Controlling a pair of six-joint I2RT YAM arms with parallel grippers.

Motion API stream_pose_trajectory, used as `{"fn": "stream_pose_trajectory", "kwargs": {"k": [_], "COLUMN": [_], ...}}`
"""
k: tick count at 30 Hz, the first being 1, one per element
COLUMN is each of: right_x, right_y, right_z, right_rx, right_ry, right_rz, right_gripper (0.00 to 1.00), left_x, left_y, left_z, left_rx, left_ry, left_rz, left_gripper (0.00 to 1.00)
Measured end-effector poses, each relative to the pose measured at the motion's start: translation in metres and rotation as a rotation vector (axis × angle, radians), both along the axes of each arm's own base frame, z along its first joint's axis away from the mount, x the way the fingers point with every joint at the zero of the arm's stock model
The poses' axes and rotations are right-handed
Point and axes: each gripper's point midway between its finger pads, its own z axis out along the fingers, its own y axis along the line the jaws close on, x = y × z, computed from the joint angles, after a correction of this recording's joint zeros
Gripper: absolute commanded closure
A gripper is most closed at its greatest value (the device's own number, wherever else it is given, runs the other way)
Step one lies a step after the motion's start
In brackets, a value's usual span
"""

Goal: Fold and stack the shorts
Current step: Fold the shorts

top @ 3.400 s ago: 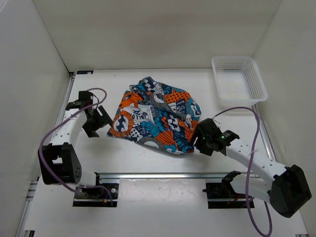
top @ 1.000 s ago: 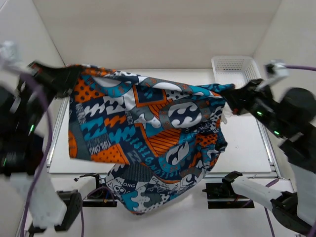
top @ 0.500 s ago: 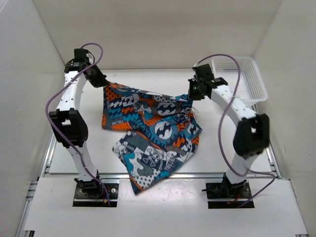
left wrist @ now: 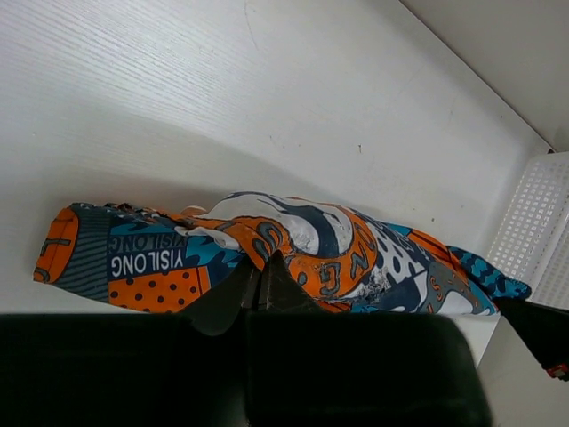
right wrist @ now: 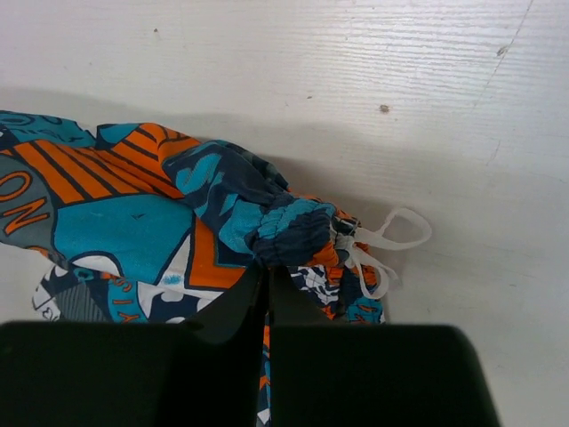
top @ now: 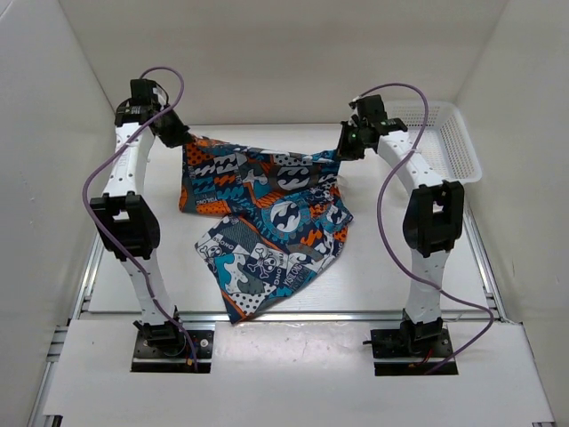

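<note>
The shorts [top: 267, 209], printed in orange, turquoise, white and black, hang stretched between my two raised arms over the far half of the table. Their lower part drapes onto the table toward the front edge. My left gripper [top: 176, 138] is shut on the shorts' upper left corner. In the left wrist view the fabric [left wrist: 293, 253] is pinched at the gripper [left wrist: 260, 267]. My right gripper [top: 342, 147] is shut on the upper right corner. The right wrist view shows the gathered waistband [right wrist: 293, 233] at the gripper [right wrist: 268, 271], with the white drawstring [right wrist: 382, 245] dangling beside it.
A white mesh basket [top: 436, 142] stands at the far right of the table, just right of my right arm. Its wall [left wrist: 538, 222] shows at the right edge of the left wrist view. White walls enclose the table on three sides.
Both arms have swung from high and near the camera to the far side of the table, lowering the spread shorts. The shorts' lower part now lies on the table.
</note>
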Motion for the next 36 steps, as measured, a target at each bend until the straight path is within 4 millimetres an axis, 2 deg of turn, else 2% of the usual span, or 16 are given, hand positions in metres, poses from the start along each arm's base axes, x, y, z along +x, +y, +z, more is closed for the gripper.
{"fn": "stream_pose_trajectory", "kwargs": {"k": [3, 5, 8, 11, 13, 15, 17, 23, 24, 25, 26, 27, 28, 29, 33, 36], "right_x": [-0.007, -0.025, -0.069, -0.109, -0.130, -0.150, -0.167, -0.209, -0.216, -0.220, -0.223, -0.224, -0.223, -0.221, -0.214, -0.209], "right_y": [-0.002, -0.006, -0.017, -0.030, -0.038, -0.045, -0.052, -0.073, -0.077, -0.079, -0.081, -0.084, -0.085, -0.086, -0.087, -0.083], "right_z": [0.001, 0.000, 0.006, 0.026, 0.037, 0.039, 0.031, -0.030, -0.038, -0.045, -0.049, -0.051, -0.052, -0.052, -0.050, -0.051], "right_rx": [0.022, 0.026, 0.024, 0.024, 0.022, 0.016, 0.003, -0.081, -0.094, -0.104, -0.112, -0.122, -0.128, -0.129, -0.128, -0.107], "right_ry": [0.020, 0.047, 0.081, 0.053, 0.026, 0.010, 0.023, 0.177, 0.205, 0.227, 0.239, 0.244, 0.241, 0.236, 0.212, 0.203], "right_rz": [0.004, 0.005, 0.005, -0.001, -0.010, -0.019, -0.028, -0.088, -0.101, -0.115, -0.129, -0.141, -0.151, -0.160, -0.186, -0.196], "right_gripper": [1.00, 1.00, 1.00, 1.00, 1.00, 1.00, 1.00, 0.98, 0.91, 0.59, 0.42, 0.31, 0.19, 0.16, 0.12, 0.11], "left_x": [-0.012, -0.035, -0.087, -0.146, -0.186, -0.228, -0.260, -0.339, -0.351, -0.361, -0.368, -0.377, -0.386, -0.394, -0.408, -0.399], "left_y": [-0.001, -0.005, -0.018, -0.035, -0.049, -0.063, -0.074, -0.083, -0.084, -0.086, -0.087, -0.090, -0.093, -0.094, -0.090, -0.084], "left_z": [0.003, 0.007, 0.024, 0.049, 0.056, 0.047, 0.029, -0.039, -0.048, -0.054, -0.059, -0.064, -0.069, -0.074, -0.085, -0.082], "left_rx": [0.000, -0.001, 0.001, -0.001, -0.008, -0.023, -0.035, -0.069, -0.082, -0.098, -0.107, -0.128, -0.146, -0.155, -0.128, -0.080], "left_ry": [0.003, 0.011, -0.001, -0.065, -0.107, -0.098, -0.061, 0.136, 0.162, 0.181, 0.191, 0.206, 0.225, 0.247, 0.339, 0.355], "left_rz": [-0.010, -0.022, -0.051, -0.093, -0.132, -0.171, -0.208, -0.244, -0.250, -0.259, -0.278, -0.296, -0.320, -0.345, -0.386, -0.363], "left_gripper": [0.90, 0.90, 0.90, 0.90, 0.90, 0.90, 0.90, 0.87, 0.79, 0.35, 0.16, 0.08, 0.02, 0.00, 0.00, 0.01]}}
